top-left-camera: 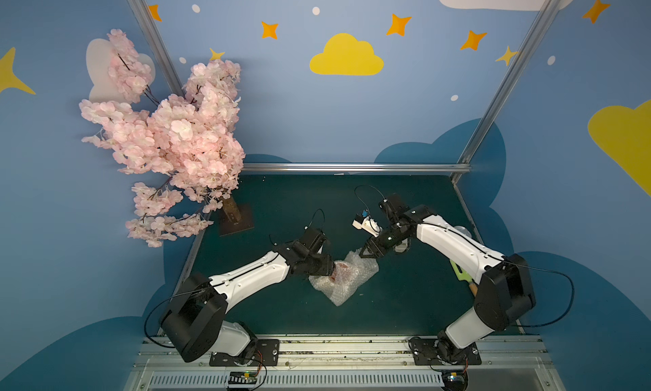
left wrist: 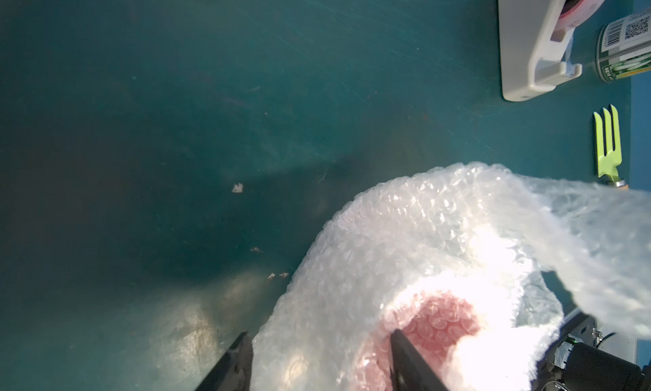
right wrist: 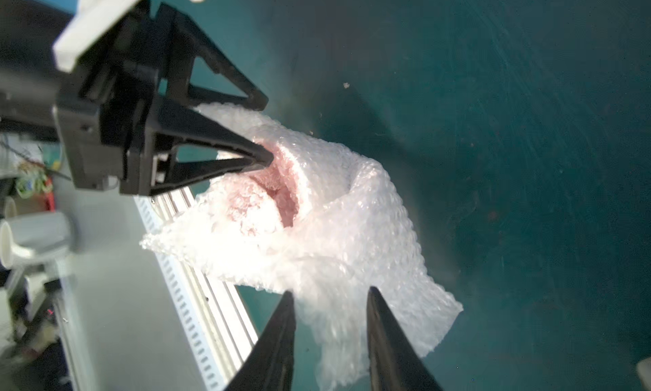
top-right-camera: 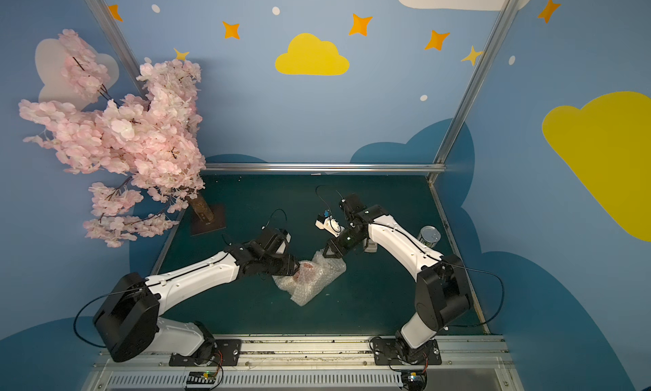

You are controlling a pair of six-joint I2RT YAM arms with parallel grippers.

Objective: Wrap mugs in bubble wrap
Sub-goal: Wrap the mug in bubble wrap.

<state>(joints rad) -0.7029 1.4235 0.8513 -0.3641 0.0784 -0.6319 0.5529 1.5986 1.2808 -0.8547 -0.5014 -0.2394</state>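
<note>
Roughly mid-table, a little toward the near edge: mug (top-left-camera: pixel 341 270), swaddled in bubble wrap (top-left-camera: pixel 338 296), visible only as a pink-red glow through the plastic. Tilted or on its side, hard to tell which, mouth toward the left arm. Wrap bunched loosely around it, with one flap reaching far and right and another trailing toward the near edge.

Left gripper (right wrist: pixel 266 130) about half open, astride the mug's wall: one finger poked into the red mouth, the other outside, apparently clamping mug and wrap together. Right gripper (right wrist: pixel 330 292) narrowed around the far-right flap, plastic between the fingers; cannot tell whether pinched yet.

Probably mid-wrap: body covered, ends not closed. Next, most likely: pinch that flap firmly, draw it over the mouth, hold the mug steady from the left. Thin, slippery plastic, easy to lose.

Underneath, scuffed dark green table (top-left-camera: pixel 281 311) with a few pale crumbs. To the right of the mug: white tape dispenser (left wrist: pixel 528 54) and, farther off, tin can (top-right-camera: pixel 429 235), lime-green fork (left wrist: pixel 607 143). Far left corner: artificial pink blossom tree (top-left-camera: pixel 169 135). All around, blue walls with a yellow cloud (top-left-camera: pixel 347 56), orange stars and aluminium framing.
</note>
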